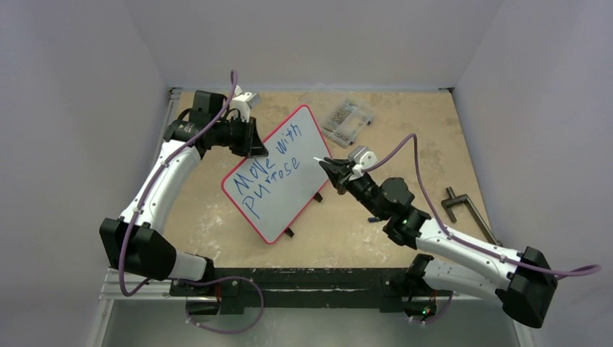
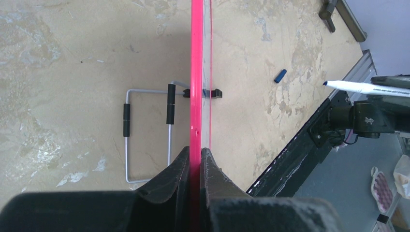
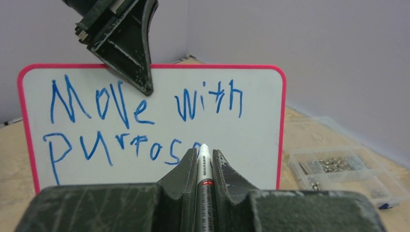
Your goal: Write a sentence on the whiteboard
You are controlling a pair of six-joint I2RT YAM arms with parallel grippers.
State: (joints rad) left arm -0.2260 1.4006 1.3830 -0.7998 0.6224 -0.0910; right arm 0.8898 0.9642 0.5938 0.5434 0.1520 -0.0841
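Right gripper (image 3: 204,155) fingers fill the near view, closed snug on a white marker pen (image 3: 203,170). Its tip is aimed at the large rectangular white whiteboard with thin red rim (image 1: 307,189), and the left wrist view shows it clear of the face. Left gripper (image 2: 199,153) pinches the board's top rim, fingers tight on it. Board stands upright on black feet mid-table, long axis running near-left to far-right, written face toward the right arm. I read the blue handwritten sentence (image 3: 140,121) as "Move with purpose": two uneven lines, last letter hidden by the pen. Bare tan tabletop (image 1: 434,123) lies to its right, with a clear plastic box of screws (image 1: 349,119) off the far corner, apart.
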